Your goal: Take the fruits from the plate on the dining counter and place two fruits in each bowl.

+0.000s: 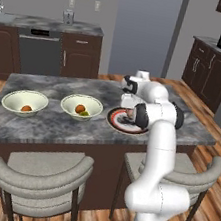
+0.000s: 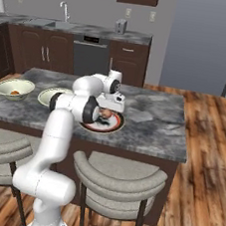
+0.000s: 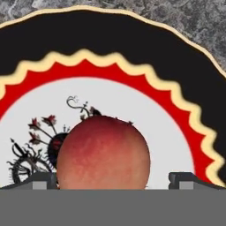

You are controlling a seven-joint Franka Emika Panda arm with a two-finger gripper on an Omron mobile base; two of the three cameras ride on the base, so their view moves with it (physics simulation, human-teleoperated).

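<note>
**Last fruit on the plate, hand set around it**

We are down on the round reddish-brown fruit (image 3: 103, 152), which sits on the white centre of the round flat plate with its red-orange ring and dark outer rim (image 3: 132, 39). That plate lies near the front edge of the grey marbled desk (image 1: 54, 124), toward its right end in the left base view. We judge the fruit light, firm and smooth-skinned, so it may roll or slip; the widest part of its round body is where we would pinch it, gently.

Our hand (image 3: 112, 181) hangs low over the plate, pointing down, with one dark fingertip (image 3: 44, 180) on each side of the fruit. The jaws stand spread; whether they touch the skin we cannot tell.

The arm reaches forward over the desk's front edge, elbow bent. To the plate's left stand two wide shallow cream-green bowls: the nearer bowl (image 1: 81, 106) holds two fruits, the farther bowl (image 1: 24, 102) one.
</note>
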